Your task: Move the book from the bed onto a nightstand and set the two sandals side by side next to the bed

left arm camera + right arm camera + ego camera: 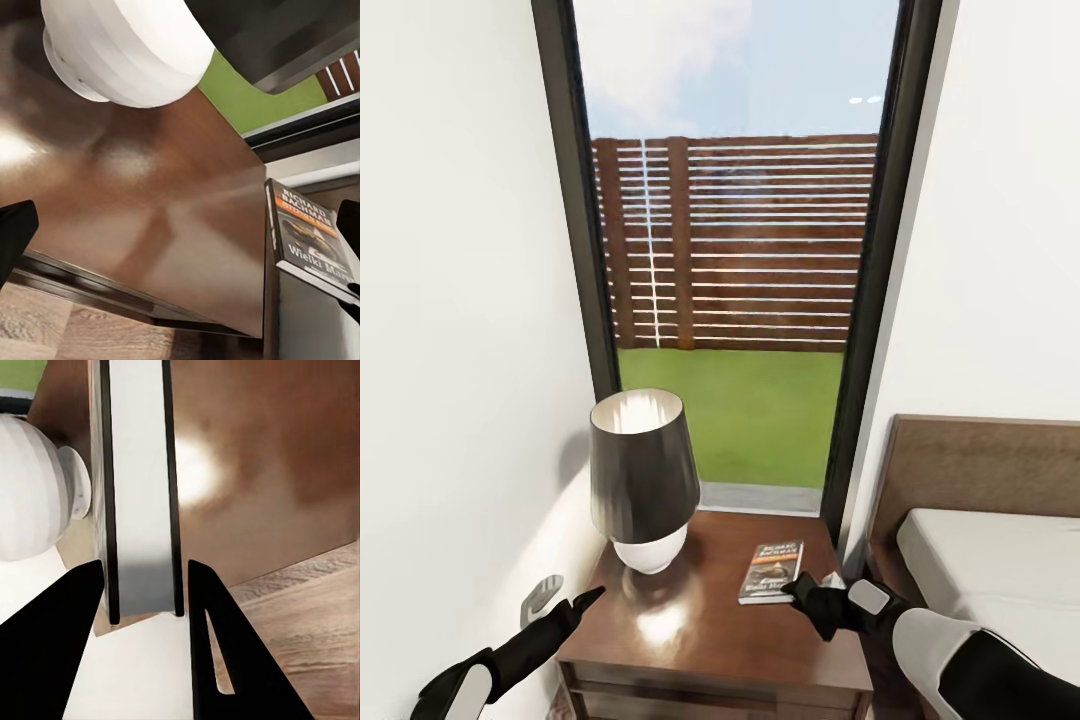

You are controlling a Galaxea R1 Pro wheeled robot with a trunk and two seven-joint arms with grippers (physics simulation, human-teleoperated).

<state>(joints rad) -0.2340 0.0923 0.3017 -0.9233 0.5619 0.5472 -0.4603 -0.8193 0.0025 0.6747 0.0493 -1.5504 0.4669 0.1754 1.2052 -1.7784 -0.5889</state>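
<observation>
The tall black-framed window [735,250] looks onto grass and a slatted wooden fence [740,240]. At the room's right side the bed [1000,560] shows its brown headboard and a corner of pale mattress. The nightstand [700,640] stands just below the window, between the wall and the bed. A lamp [643,478] with a dark shade sits at the nightstand's back left corner; the left wrist view brings out its ribbed white base. The book [771,571] is toward the nightstand's right edge, gripped at its near end by the right gripper [807,592]. The head view gives its cover; the right wrist view gives the page edge, clamped between the two dark fingers [49,652]. The left gripper [582,603] hangs at the nightstand's front left corner, spread wide and holding nothing.
</observation>
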